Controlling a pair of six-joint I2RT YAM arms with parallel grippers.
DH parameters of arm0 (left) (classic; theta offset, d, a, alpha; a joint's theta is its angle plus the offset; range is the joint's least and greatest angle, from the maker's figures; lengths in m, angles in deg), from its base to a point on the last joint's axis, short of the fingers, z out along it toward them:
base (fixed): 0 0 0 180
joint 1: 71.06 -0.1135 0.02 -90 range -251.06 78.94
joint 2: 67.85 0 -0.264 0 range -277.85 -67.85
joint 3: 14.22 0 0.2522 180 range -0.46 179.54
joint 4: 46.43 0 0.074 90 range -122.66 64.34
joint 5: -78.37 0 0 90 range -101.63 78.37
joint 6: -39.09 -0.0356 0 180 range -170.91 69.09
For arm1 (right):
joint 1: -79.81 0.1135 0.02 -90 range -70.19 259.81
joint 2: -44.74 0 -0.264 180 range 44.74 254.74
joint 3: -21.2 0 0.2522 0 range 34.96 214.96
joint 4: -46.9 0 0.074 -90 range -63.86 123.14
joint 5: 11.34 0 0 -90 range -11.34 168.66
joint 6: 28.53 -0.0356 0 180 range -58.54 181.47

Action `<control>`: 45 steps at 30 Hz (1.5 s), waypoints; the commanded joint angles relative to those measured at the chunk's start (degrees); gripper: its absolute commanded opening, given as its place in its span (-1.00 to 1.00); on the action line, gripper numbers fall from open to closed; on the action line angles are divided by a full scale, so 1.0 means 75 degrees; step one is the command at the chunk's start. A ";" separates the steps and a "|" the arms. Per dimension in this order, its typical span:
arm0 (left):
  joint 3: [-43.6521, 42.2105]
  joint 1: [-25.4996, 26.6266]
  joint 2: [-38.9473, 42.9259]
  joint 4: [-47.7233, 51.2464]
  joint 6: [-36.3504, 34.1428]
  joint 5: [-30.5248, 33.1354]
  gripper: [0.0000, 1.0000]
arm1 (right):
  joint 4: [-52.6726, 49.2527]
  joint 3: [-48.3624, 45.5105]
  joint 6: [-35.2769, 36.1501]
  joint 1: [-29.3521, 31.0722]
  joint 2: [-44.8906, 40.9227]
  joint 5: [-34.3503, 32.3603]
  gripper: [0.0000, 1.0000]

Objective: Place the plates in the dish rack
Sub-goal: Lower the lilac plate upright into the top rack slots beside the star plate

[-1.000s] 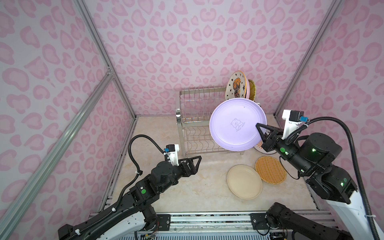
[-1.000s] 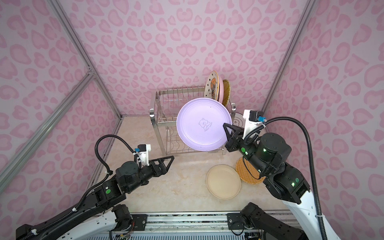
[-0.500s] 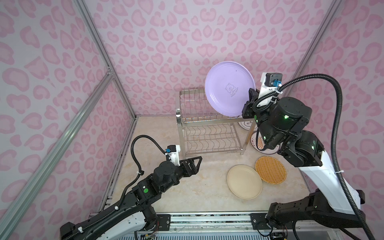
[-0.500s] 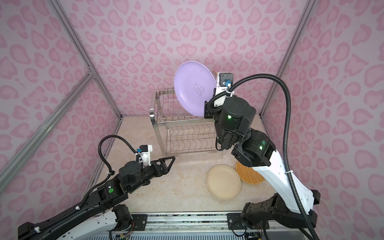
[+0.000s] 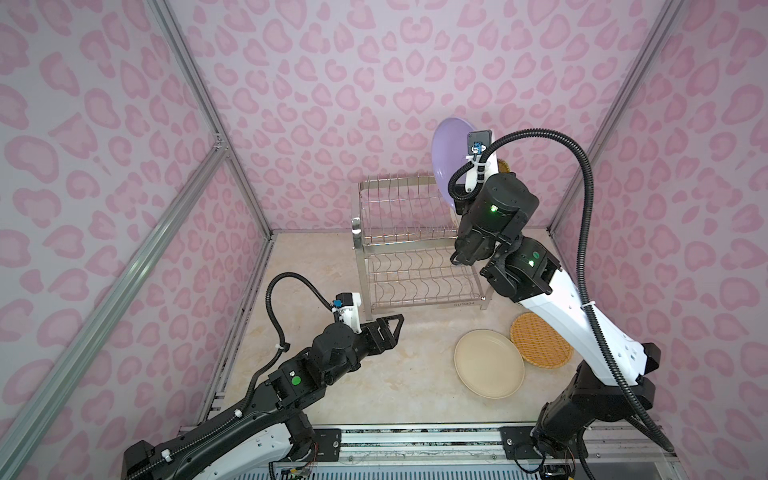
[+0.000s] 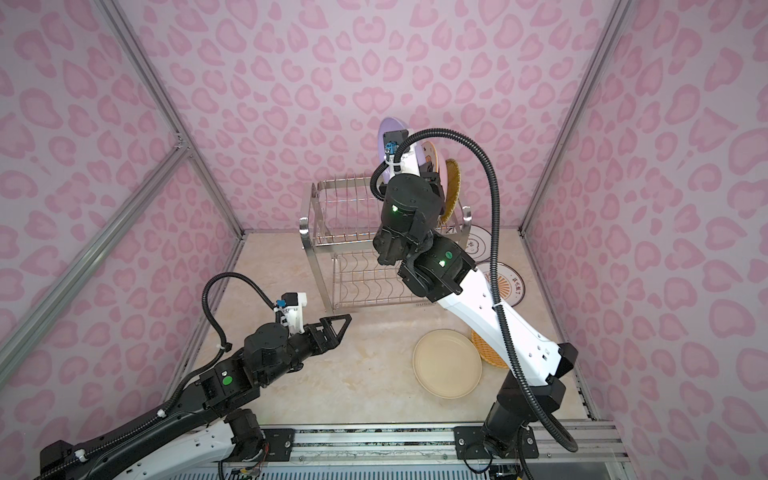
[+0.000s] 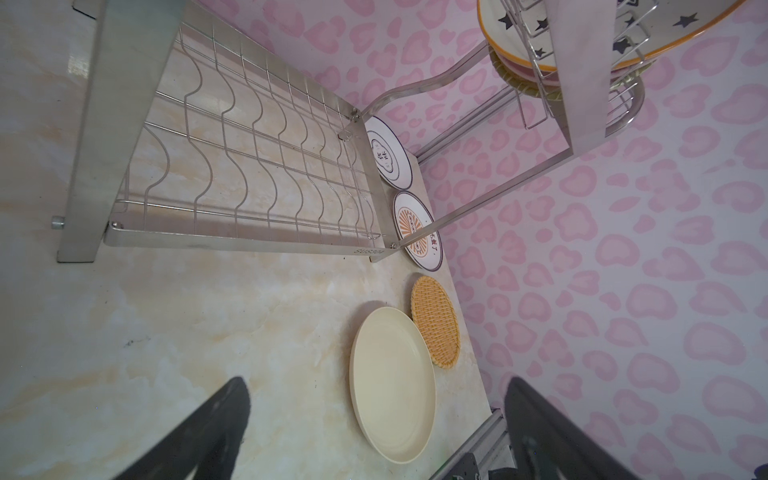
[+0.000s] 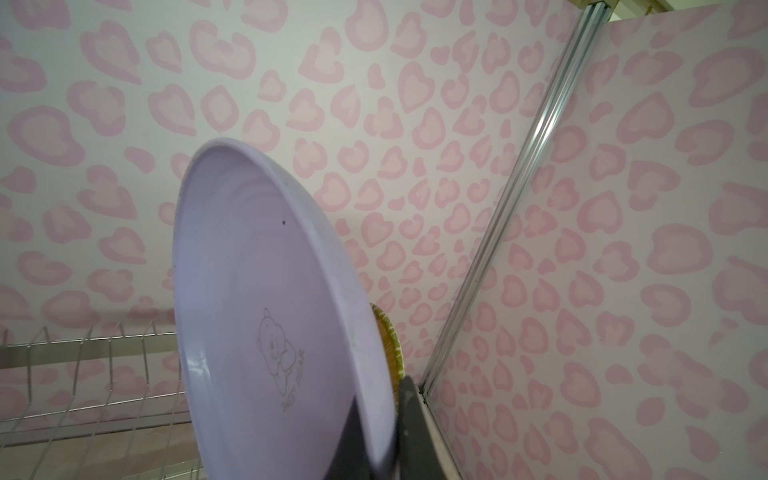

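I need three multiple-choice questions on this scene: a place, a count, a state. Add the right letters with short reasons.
1. Where does the round cream plate lie, relative to the steel wire dish rack?
A. On the marble-look table outside it, beside the flat woven wicker plate
B. On its lower tier
C. Upright in its top tier

2. How many plates lie flat on the table?
A. Two
B. Four
C. Six

3. What is the state of the right tool?
A. Open, empty
B. Shut on nothing
C. Shut on the round lilac plate

1 A: it lies flat by the wicker plate.
2 B: cream, wicker and two white dark-rimmed printed plates.
3 C: the right wrist view shows it clamped on the lilac rim.
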 commanded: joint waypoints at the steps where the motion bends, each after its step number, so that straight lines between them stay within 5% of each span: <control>1: -0.0052 -0.0005 -0.0026 -0.0223 0.0096 0.0075 0.95 | 0.0828 0.0092 0.0786 -0.0110 0.0308 -0.0392 -1.00; 18: -0.0024 -0.0029 -0.0478 -0.0442 0.0149 -0.0032 0.94 | -0.1733 0.1387 -0.0975 -0.0904 0.1433 0.0118 -1.00; 45: -0.0043 -0.0111 -0.0593 -0.0607 0.0124 -0.0357 0.94 | -0.2529 0.1827 -0.2060 -0.1313 0.2277 -0.0486 -1.00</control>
